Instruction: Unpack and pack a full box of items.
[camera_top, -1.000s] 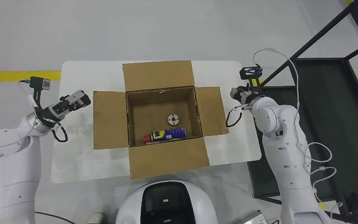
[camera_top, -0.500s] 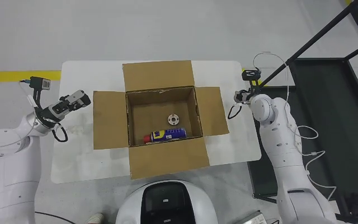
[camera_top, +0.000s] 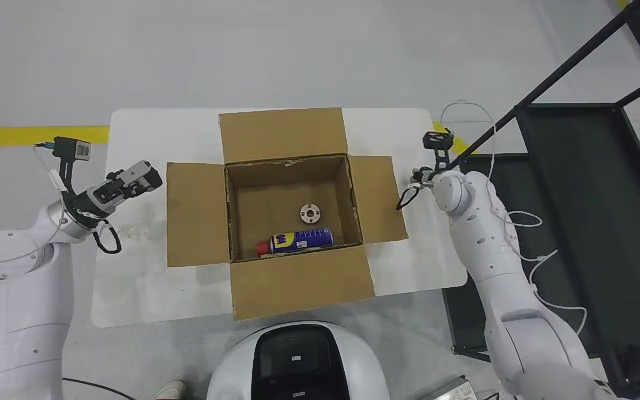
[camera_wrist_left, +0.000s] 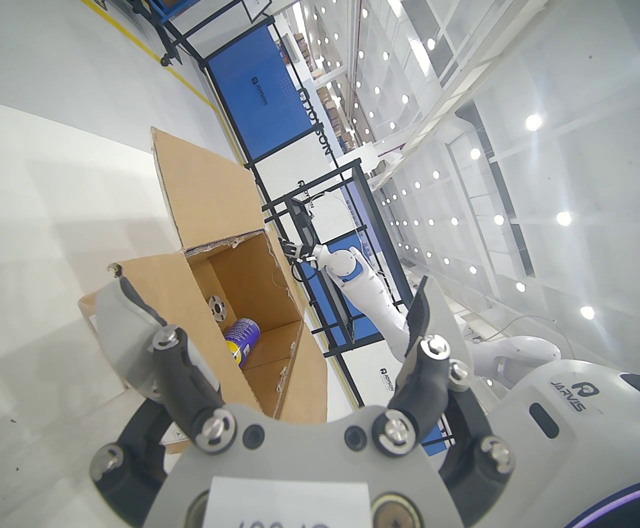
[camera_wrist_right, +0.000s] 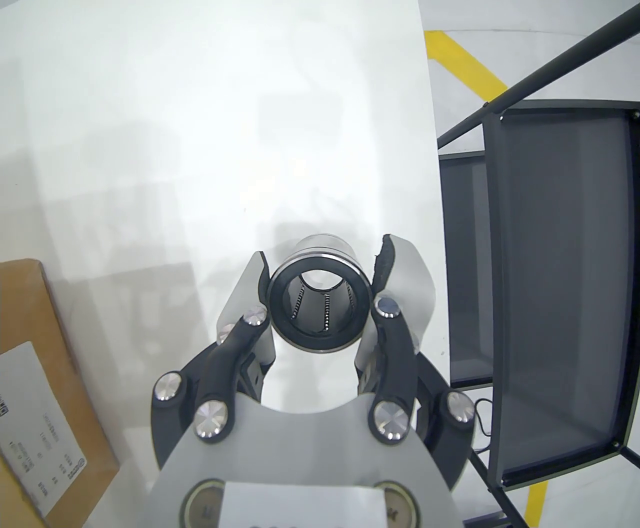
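The white table (camera_top: 135, 285) carries one open cardboard box (camera_top: 283, 135) at its middle, its four flaps spread outward to the left, right, near and far, the side flaps ending short of the table's edges.

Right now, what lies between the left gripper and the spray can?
Top view: the box flap, then the box wall, before the spray can.

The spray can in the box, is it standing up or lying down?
Lying down. The spray can rests on its side on the floor of the cardboard box.
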